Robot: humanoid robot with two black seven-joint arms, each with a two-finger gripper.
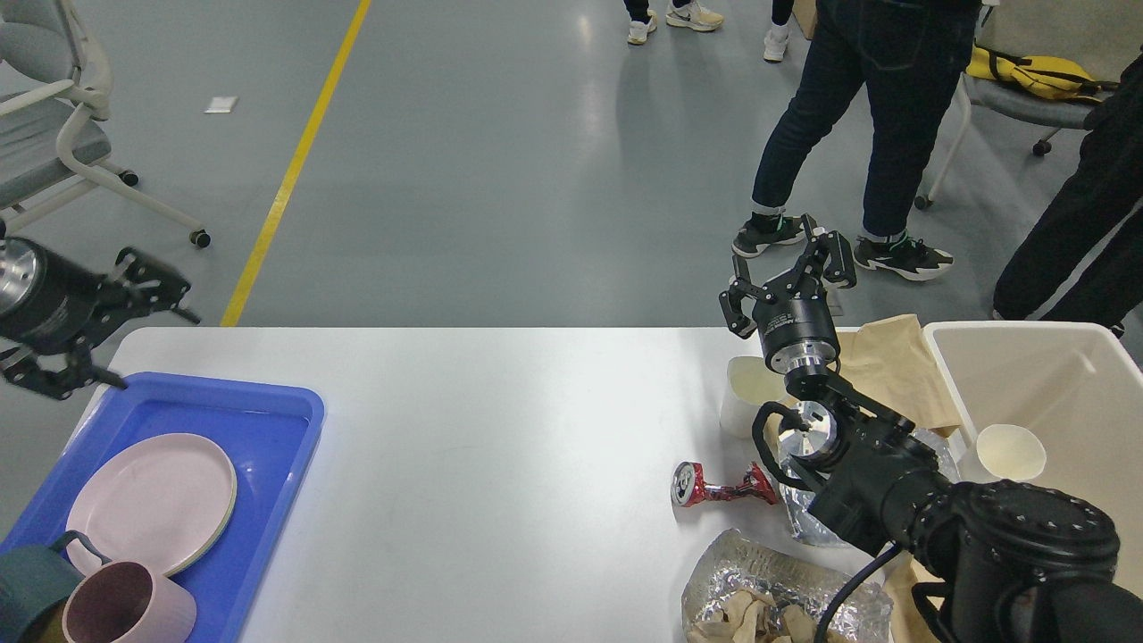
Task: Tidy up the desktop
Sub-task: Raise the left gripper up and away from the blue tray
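Below, the desktop (500, 429) fills the lower part of the head view, white and matte, with a grey floor beyond its far edge. On its left side sits a blue tray (286, 420) holding a pale pink plate (152, 500), with a pink mug (125, 612) and a dark teal mug (31, 580) at its near end. The left gripper (147, 335) hangs over the tray's far left corner with its fingers spread apart and nothing between them. On the right side of the desktop, the right gripper (786, 272) is raised above the far edge, fingers apart and holding nothing. Just below it stands a white paper cup (746, 393), beside crumpled brown paper (897, 366). A crushed red can (714, 487) lies nearer, and crumpled foil (750, 589) sits at the near edge. A beige bin (1072, 375) at the far right holds another paper cup (1009, 451).
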